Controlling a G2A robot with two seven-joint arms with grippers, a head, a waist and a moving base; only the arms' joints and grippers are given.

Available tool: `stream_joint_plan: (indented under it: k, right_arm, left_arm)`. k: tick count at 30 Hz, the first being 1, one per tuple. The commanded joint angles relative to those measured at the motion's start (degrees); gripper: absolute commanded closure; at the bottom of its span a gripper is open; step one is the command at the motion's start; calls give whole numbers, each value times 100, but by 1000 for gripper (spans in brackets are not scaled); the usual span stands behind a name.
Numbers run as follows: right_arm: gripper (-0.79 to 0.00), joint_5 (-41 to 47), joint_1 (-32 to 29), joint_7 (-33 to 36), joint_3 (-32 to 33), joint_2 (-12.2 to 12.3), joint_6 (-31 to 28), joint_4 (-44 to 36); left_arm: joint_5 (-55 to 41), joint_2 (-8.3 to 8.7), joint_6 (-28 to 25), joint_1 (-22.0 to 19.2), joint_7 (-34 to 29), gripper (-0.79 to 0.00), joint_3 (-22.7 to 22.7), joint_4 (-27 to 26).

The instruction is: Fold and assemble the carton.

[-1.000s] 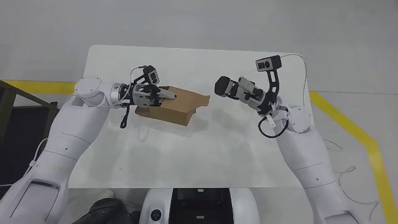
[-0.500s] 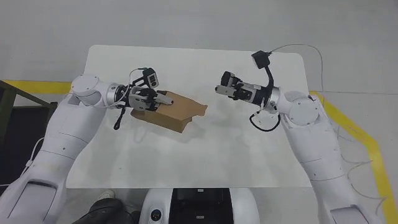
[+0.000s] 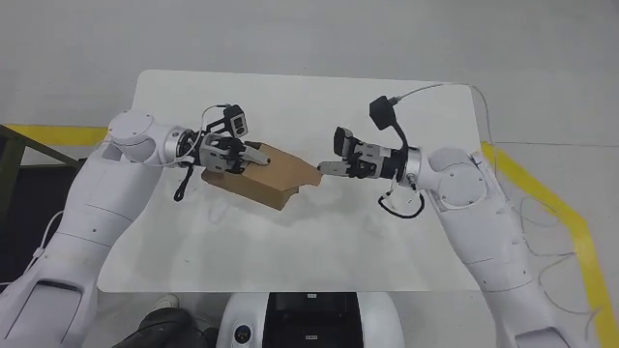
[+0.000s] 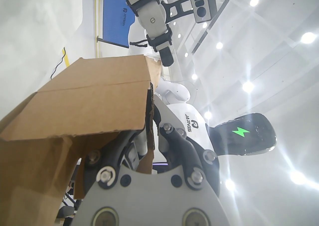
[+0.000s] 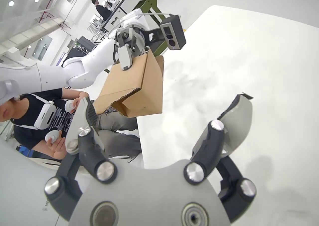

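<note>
Right claw (image 3: 327, 167), spread open, now sits much nearer the carton (image 3: 276, 174) the left claw (image 3: 247, 152) grips, poised to fold its end flap.

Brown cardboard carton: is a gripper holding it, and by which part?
The left gripper holds the brown cardboard carton, clamped on a panel edge at the end nearest that arm. The right gripper is open by the opposite end, holding nothing.

The carton (image 3: 276, 172) hangs over a white table (image 3: 387, 242) (rounded corners)
</note>
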Motion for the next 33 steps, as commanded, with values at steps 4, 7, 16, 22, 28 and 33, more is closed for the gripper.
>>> stream_joint_plan:
  k: [4, 7, 16, 22, 28, 33]
  right_arm:
    - [-785, -223, -104, -109, -81, 31, 30, -144]
    - [-785, -301, -148, -190, -102, 50, 29, -194]
    - [-785, -324, -232, -424, -260, 79, 14, -241]
    - [-785, -355, -200, -594, -412, 78, 30, -200]
    - [-785, -425, -147, -714, -539, 80, 87, -203]
    - [-785, -558, -121, -864, -605, 84, 115, -212]
  left_arm:
    - [-76, -10, 53, -57, 0, 0, 57, -30]
    - [-207, -14, 76, -64, 0, 0, 83, -45]
    - [-529, -9, 113, -74, 0, 0, 180, -87]
    - [-673, -6, 113, -108, 0, 0, 249, -73]
    - [-731, 3, 106, -132, 0, 0, 298, -56]
    - [-794, 16, 135, -152, 0, 0, 368, -67]
